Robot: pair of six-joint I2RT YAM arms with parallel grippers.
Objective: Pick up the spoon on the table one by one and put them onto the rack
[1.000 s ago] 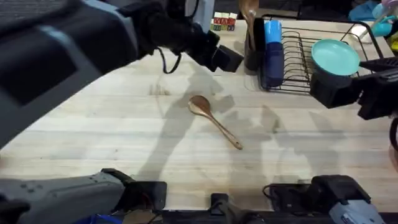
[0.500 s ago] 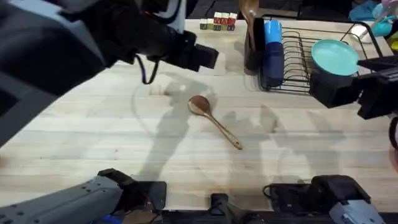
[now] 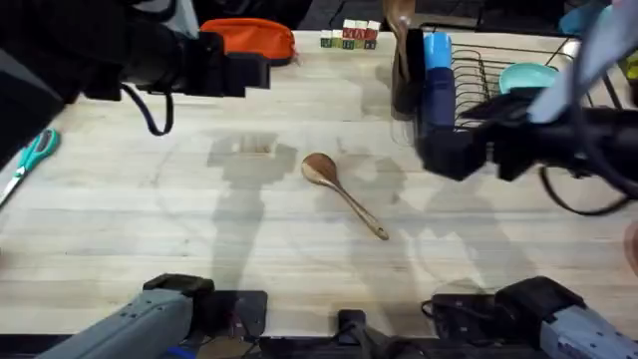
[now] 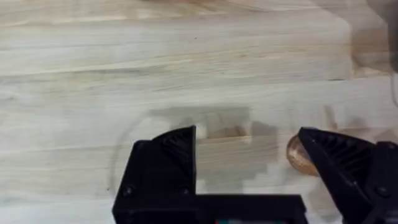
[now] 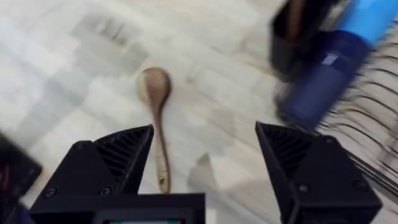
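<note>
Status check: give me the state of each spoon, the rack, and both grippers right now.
Spoon on table: lying flat, untouched.
Spoon in holder: standing upright.
Rack: holds a blue bottle and a teal plate.
Left gripper: open, empty.
Right gripper: open, empty, above table.

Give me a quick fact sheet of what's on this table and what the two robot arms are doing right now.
spoon on table: lies flat mid-table, bowl toward the far side, untouched
second spoon: stands in the rack's black holder
rack: far right, holding a blue bottle and a teal plate
left pincer: open, empty, above bare table
right pincer: open, empty, above the table with the lying spoon ahead of it
other items: orange pouch, scissors, toy blocks
</note>
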